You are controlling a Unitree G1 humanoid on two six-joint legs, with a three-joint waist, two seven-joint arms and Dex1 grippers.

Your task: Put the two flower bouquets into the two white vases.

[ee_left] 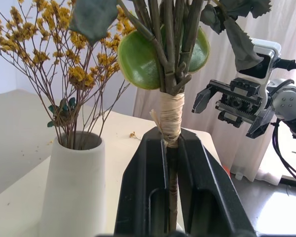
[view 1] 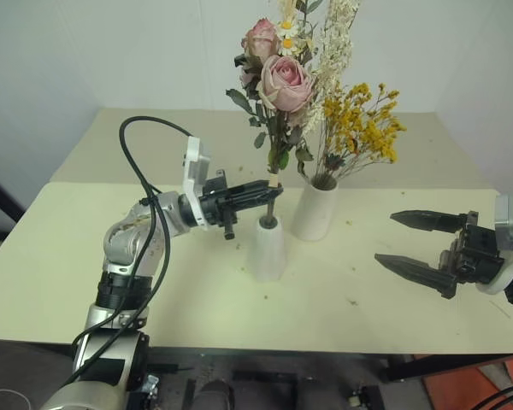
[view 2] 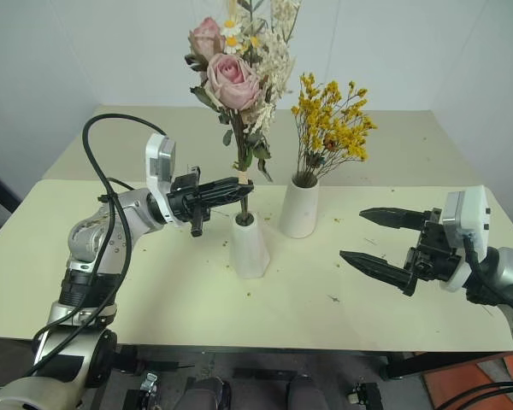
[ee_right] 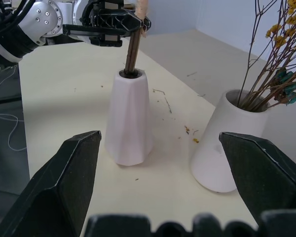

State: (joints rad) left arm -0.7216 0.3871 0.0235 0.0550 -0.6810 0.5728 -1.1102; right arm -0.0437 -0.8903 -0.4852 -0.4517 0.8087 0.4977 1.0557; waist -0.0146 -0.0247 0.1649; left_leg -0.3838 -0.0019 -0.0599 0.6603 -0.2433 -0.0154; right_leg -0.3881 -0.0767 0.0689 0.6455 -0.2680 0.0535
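Cream table (view 1: 60,256) (crumbs scattered); white curtain (ee_left: 286,19) behind.

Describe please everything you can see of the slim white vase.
The slim vase is matte white, cone-shaped, wide at its base and narrowing to a small mouth. It stands upright on the table, beside the wider vase but apart from it. The rose bouquet stems go down into its mouth, gripped just above by the left gripper.

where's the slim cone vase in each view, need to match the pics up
Left eye view: slim cone vase, centre, just left of the wide vase.
Right eye view: left of centre.
Left wrist view: I can't make it out; the left hand's fingers fill the foreground.
Right wrist view: centre-left.
Shared landmark: the wide vase holding the yellow flowers.
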